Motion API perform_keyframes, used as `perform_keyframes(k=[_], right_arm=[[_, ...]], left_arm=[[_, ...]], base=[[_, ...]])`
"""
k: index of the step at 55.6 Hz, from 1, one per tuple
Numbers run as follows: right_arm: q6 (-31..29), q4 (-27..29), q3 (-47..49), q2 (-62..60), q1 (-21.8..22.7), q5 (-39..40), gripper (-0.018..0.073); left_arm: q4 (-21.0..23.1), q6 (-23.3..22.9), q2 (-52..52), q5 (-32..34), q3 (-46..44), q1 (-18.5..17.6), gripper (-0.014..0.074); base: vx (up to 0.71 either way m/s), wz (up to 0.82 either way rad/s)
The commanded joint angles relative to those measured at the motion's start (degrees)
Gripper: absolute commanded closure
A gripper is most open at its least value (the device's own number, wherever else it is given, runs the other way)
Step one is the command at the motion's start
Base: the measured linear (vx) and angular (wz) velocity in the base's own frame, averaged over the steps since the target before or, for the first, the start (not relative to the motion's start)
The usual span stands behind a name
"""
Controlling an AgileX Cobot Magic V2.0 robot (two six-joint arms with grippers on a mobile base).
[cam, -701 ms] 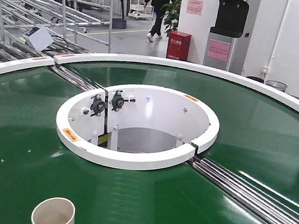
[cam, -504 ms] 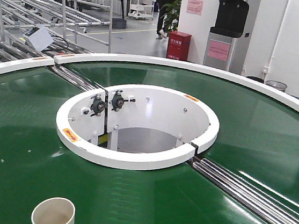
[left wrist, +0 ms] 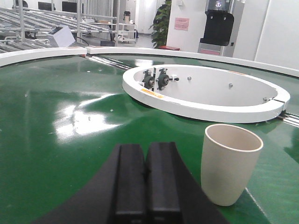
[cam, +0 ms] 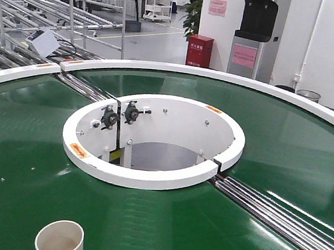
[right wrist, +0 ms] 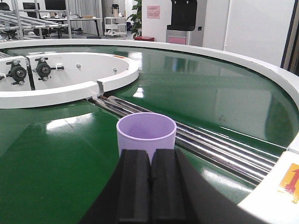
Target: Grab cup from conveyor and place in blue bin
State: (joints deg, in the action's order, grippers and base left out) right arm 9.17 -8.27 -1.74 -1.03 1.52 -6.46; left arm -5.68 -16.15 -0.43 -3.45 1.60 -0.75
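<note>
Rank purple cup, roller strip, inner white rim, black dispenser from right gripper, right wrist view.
1. Purple cup, straight ahead of right gripper.
2. Roller strip, just behind, right.
3. Inner white rim, left.
4. Black dispenser, far background.

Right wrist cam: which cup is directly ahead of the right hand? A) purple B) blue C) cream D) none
A: the purple cup stands upright on the conveyor just past the shut right hand; the cream cup shows in the left wrist view.

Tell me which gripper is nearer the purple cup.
Right. The right gripper, shut, sits just short of the purple cup, lined up with it. The left gripper, also shut, is by the cream cup, far to the left on the conveyor.
</note>
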Motion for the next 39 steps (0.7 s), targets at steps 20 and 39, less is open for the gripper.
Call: perform_keyframes(k=[20, 39], right_arm=[[0.0, -0.3, -1.0, -0.2, 0.4, 13.2, 0.0568], [5.9, 2.0, 11.3, 0.5, 0.4, 13.0, 0.0568]], left_arm=[[0.3, -0.3, -1.0, 5.2, 0.6, -0.5, 0.0603], [0.3, -0.7, -0.9, 17.3, -8.6, -0.5, 0.0603]], base=[[0.0, 0.0], [0.0, 0.0]])
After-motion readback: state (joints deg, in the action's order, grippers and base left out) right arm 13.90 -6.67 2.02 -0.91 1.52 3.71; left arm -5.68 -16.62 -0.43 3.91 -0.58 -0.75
